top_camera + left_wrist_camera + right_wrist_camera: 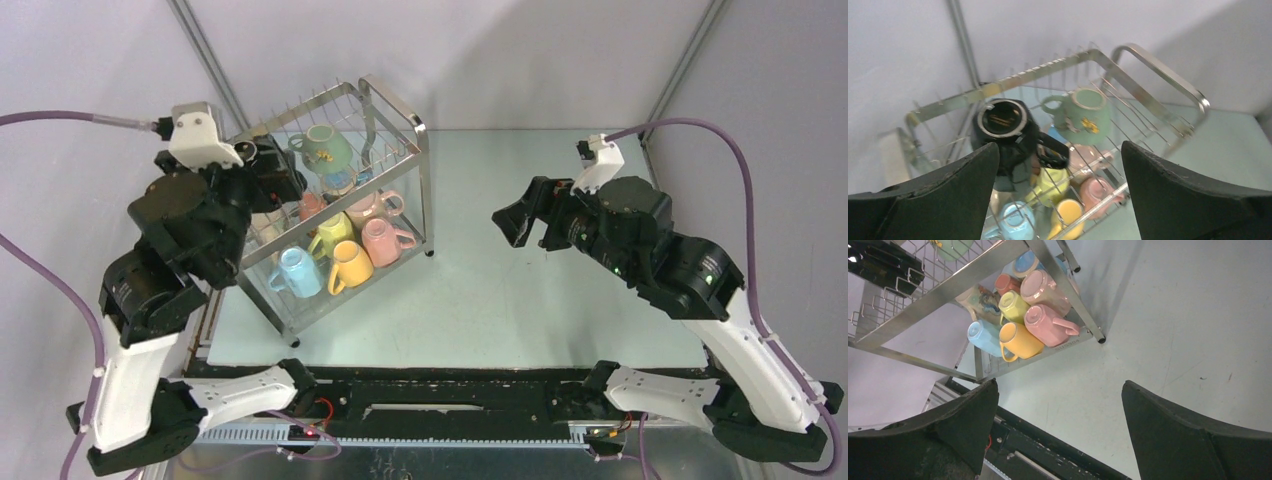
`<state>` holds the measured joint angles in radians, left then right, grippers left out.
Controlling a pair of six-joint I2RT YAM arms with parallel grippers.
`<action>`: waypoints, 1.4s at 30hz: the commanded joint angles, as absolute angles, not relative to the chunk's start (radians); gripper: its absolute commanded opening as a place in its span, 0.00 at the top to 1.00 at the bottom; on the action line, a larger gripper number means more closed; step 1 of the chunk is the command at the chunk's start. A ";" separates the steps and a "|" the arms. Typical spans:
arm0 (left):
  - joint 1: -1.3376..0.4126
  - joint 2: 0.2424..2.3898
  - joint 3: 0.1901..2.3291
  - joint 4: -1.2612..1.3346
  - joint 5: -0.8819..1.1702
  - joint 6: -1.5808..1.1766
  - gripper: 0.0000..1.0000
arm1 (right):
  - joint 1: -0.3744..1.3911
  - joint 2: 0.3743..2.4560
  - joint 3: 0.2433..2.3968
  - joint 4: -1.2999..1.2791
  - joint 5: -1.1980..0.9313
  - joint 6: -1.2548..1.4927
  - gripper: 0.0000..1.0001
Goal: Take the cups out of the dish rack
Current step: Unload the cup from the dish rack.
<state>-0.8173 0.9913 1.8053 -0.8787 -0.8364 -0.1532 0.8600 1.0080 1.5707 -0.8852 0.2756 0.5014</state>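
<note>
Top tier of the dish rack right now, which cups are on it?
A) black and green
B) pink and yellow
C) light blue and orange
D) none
A: the left wrist view shows the black cup and the green cup resting on the upper wires of the dish rack, with the other colours on the tier below.

top: high rear, looks down, whole table [560,300] | L wrist: close, down into dish rack [1013,81] | R wrist: farther, rack from right | 3 share rack
</note>
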 commanded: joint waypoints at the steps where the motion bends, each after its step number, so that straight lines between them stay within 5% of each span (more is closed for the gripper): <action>1: -0.720 1.040 1.922 -0.927 -0.890 -0.166 0.00 | 0.873 1.022 1.569 -0.851 0.250 0.473 0.00; 20: -0.344 1.195 1.974 -1.108 -0.576 -0.221 0.00 | 0.887 1.022 1.531 -0.860 0.192 0.460 0.00; 42: -0.241 1.189 1.829 -1.072 -0.542 -0.245 0.05 | 0.925 1.093 1.528 -0.874 0.152 0.431 0.00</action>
<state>-0.2535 1.2079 1.8473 -1.0649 -0.5564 -0.2302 0.9081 1.0847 1.5192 -0.8799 0.1547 0.4557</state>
